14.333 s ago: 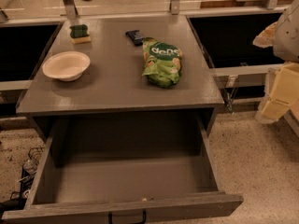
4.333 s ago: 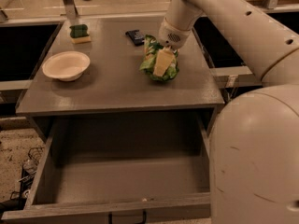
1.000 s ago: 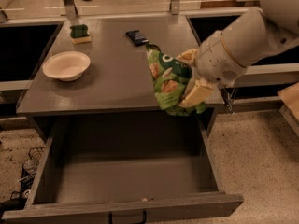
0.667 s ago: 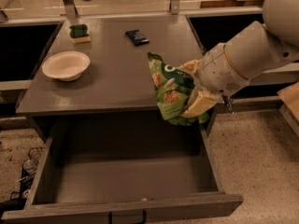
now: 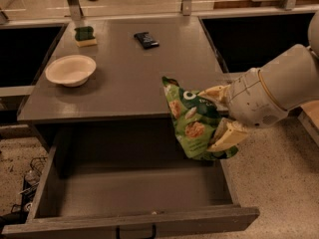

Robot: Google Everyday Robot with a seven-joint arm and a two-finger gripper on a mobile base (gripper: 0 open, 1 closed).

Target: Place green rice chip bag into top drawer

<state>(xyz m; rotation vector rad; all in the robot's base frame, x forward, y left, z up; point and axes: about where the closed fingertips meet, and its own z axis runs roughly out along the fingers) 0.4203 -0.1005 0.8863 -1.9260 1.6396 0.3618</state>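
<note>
My tool (image 5: pixel 220 117) is out at the right front corner of the worktop (image 5: pixel 124 78), and it is clamped on the green rice chip bag (image 5: pixel 193 126). One pale finger (image 5: pixel 213 92) presses against the upper right side of the bag and the other (image 5: pixel 227 139) against its lower right side, with the bag pinched between them. The bag hangs clear in the air, roughly upright with its top leaning left. In this view its crinkled top corner lies over the front part of the worktop and its lower end over the right rear part of the top drawer (image 5: pixel 134 190). The drawer is pulled wide open below the worktop, with its dark handle at the bottom edge of the view, and the bag is not resting in it. On the worktop, a white bowl (image 5: pixel 71 69) sits near the left edge, a green-and-yellow sponge (image 5: pixel 85 35) lies behind it toward the back left, and a small dark packet (image 5: pixel 146 40) lies near the back middle, all well apart from the bag.
</note>
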